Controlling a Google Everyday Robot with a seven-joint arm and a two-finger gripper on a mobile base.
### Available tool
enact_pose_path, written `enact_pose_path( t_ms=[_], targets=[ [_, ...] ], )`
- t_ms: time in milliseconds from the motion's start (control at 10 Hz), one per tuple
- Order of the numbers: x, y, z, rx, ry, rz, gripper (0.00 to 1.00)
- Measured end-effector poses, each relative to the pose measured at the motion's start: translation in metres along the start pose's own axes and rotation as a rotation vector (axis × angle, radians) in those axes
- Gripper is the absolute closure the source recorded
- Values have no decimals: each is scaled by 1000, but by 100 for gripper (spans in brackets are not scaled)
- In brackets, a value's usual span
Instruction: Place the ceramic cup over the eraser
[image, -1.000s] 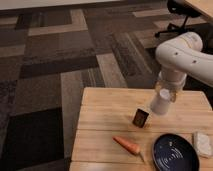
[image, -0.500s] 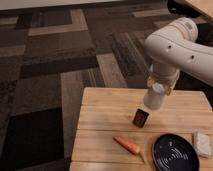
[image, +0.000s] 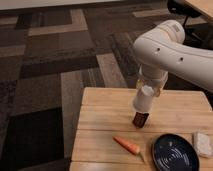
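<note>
gripper (image: 147, 92) is gripping the ceramic cup (image: 143, 102) | cup is hanging well above the eraser (image: 140, 120), with a clear gap | eraser is lying straight below, slightly near side

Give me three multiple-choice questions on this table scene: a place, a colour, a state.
1. The round plate is: A dark blue; B red; C white.
2. The orange carrot lies: A on that plate; B on the wooden table, left of it; C on the floor.
3. The white ceramic cup is: A in the pincer above the dark rectangular eraser; B tipped over; C on the plate.
A, dark blue glaze; B, it rests on planks; A, it hangs under the arm.
</note>
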Motion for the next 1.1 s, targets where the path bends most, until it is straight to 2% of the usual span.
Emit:
enact_pose_path(
  t_ms=[200,300,800,1100],
  targets=[
    [10,-9,2,24,5,17,100],
    [18,-10,6,24,20,19,100],
    [21,-20,36,4,68,44,100],
    [24,-20,67,-22,115,30,100]
  ],
)
